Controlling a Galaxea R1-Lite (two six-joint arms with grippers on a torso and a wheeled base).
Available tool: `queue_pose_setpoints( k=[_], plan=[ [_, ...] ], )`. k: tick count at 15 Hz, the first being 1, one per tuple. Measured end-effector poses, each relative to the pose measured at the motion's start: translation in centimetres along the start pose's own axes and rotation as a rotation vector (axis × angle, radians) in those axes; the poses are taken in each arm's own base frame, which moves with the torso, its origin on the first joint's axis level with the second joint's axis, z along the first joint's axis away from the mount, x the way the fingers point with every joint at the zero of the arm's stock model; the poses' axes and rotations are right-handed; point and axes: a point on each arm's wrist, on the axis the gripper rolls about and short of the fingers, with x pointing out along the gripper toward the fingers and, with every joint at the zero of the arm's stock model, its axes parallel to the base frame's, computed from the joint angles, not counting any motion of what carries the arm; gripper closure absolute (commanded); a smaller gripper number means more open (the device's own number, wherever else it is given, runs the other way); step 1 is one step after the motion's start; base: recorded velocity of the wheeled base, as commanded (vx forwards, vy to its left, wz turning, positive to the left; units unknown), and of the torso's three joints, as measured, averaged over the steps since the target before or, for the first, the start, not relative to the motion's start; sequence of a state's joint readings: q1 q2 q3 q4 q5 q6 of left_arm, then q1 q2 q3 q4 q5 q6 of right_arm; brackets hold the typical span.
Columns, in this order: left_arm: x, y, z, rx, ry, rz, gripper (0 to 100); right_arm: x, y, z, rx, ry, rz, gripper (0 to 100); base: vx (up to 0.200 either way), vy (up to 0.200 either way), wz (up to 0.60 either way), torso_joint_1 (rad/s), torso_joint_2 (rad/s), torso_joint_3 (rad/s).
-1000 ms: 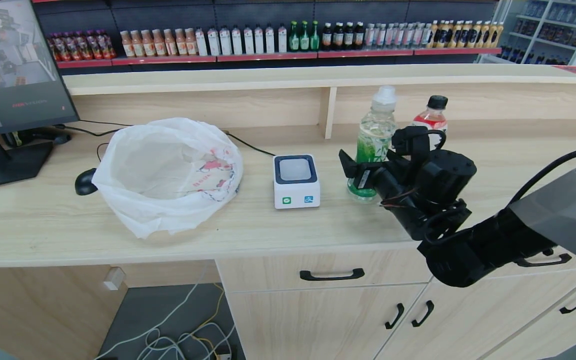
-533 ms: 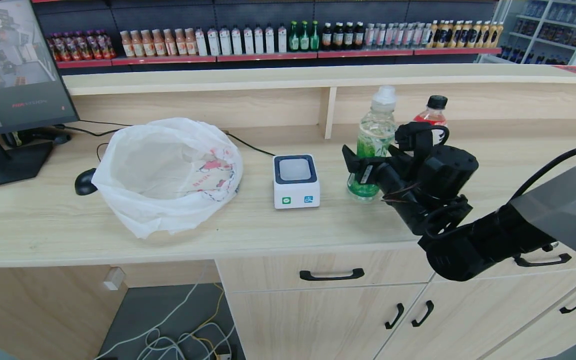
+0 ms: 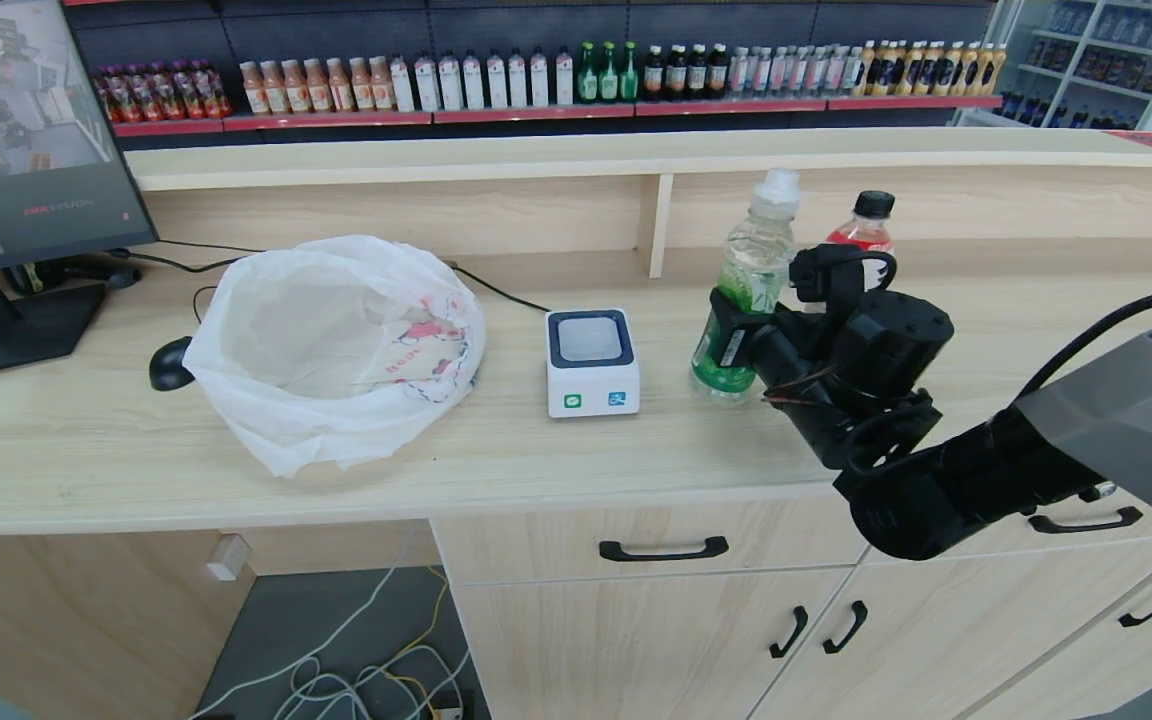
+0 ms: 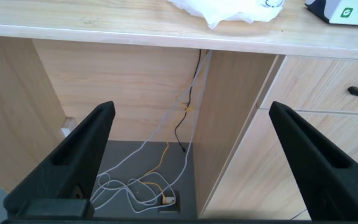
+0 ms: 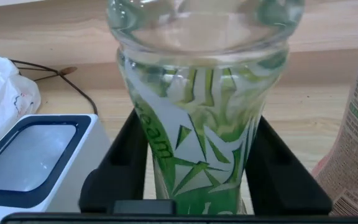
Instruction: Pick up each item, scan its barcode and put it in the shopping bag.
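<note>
Gripping the leaning green bottle [image 3: 758, 250], right of middle, tight at its thin waist with the right gripper [image 3: 736, 335]; probably heavy, smooth, slippery and squashy.

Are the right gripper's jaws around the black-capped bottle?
No, they clamp the green-labelled bottle; the black-capped bottle stands untouched beside it.

The head camera looks forward and down over the counter [image 3: 86, 450], scanner [image 3: 592, 360] mid-frame. The left wrist camera sits low, facing the cupboards [image 4: 316, 81], sharing that scanner and seemingly the bag [image 4: 229, 9]. The right wrist camera crowds the bottle [image 5: 201, 143].
</note>
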State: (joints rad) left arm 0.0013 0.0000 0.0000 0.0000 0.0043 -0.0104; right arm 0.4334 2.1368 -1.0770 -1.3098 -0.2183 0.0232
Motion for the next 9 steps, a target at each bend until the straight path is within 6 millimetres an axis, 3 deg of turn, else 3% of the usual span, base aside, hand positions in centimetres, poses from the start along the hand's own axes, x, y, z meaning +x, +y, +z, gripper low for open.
queue_pose_setpoints(
  k=[9],
  plan=[
    [0.00, 0.00, 0.00, 0.000, 0.000, 0.000, 0, 0.06, 0.06, 0.25, 0.009, -0.007, 0.001, 100, 0.000, 0.000, 0.00, 0.000, 0.00, 0.000]
  ],
)
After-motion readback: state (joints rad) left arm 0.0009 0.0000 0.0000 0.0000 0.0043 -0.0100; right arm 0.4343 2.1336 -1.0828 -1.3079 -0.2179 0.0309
